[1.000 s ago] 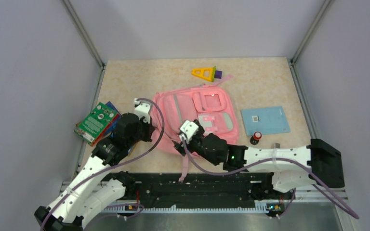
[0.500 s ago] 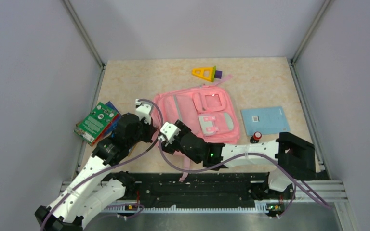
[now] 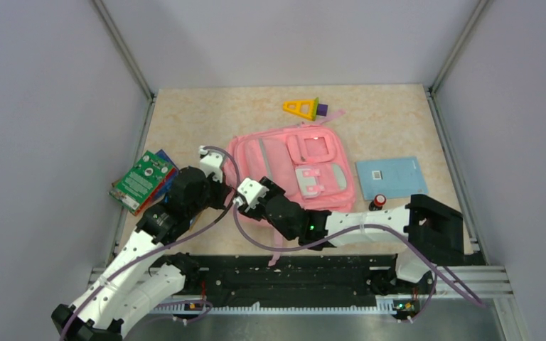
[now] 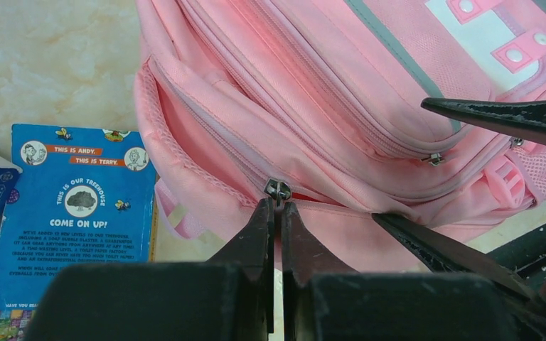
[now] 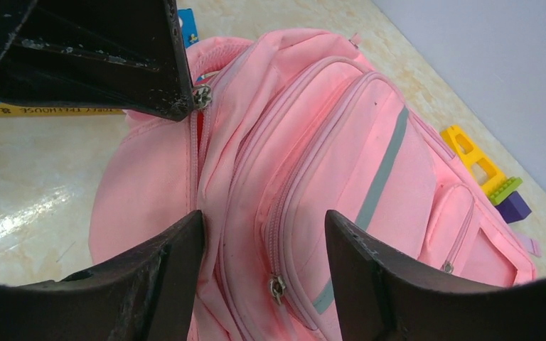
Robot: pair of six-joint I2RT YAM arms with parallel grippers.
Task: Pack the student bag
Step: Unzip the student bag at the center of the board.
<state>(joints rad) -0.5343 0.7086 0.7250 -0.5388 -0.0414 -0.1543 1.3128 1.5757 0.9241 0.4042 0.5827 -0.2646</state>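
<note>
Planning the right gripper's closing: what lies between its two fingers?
A zippered fold of the student bag lies between the fingers of the right gripper, shown in the right wrist view.

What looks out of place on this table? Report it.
Nothing is spilled or damaged. A strap of the pink backpack trails over the near edge of the table. The books lie askew at the left edge. The left end effector pinches the zipper pull.
</note>
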